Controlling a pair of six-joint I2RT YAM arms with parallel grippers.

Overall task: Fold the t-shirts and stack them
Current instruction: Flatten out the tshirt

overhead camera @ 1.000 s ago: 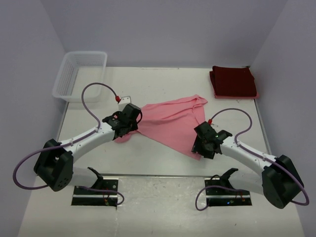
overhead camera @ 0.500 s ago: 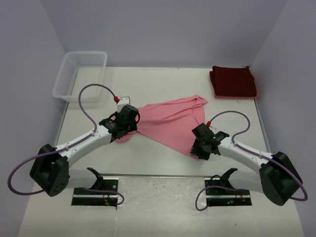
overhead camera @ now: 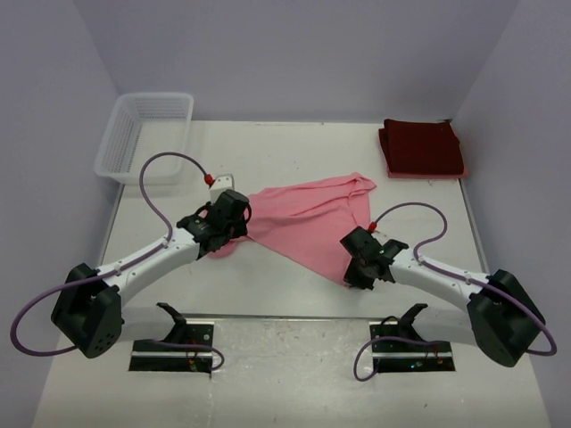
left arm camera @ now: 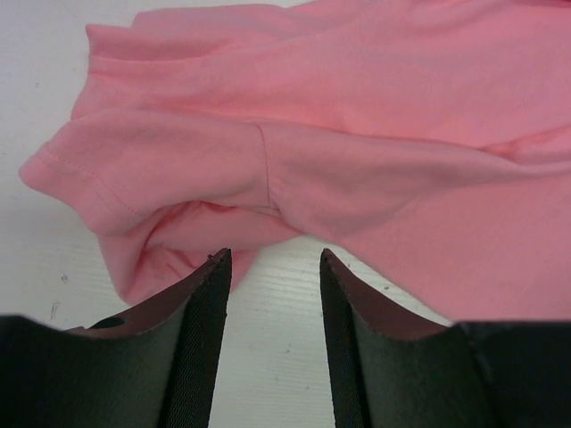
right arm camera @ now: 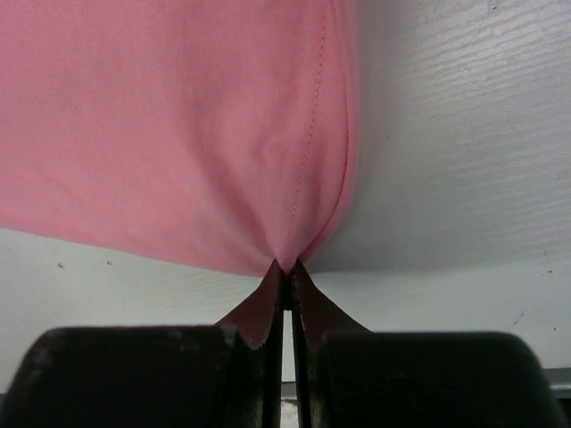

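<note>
Spreading step, I judge: right fingers (right arm camera: pixel 254 316) pinch the light-pink cloth t-shirt (overhead camera: pixel 308 218) by its hem (right arm camera: pixel 312 169). The left fingers (left arm camera: pixel 201 339) stand parted near its sleeve (left arm camera: pixel 152 169). Next, clamp that sleeve.

My white arms (overhead camera: pixel 152 254) stretch forward and inward. My black left gripper (left arm camera: pixel 268 259) has its fingers apart; my black right gripper (right arm camera: pixel 285 267) pinches the edge of the light pink cloth t-shirt (right arm camera: pixel 178 116).
</note>
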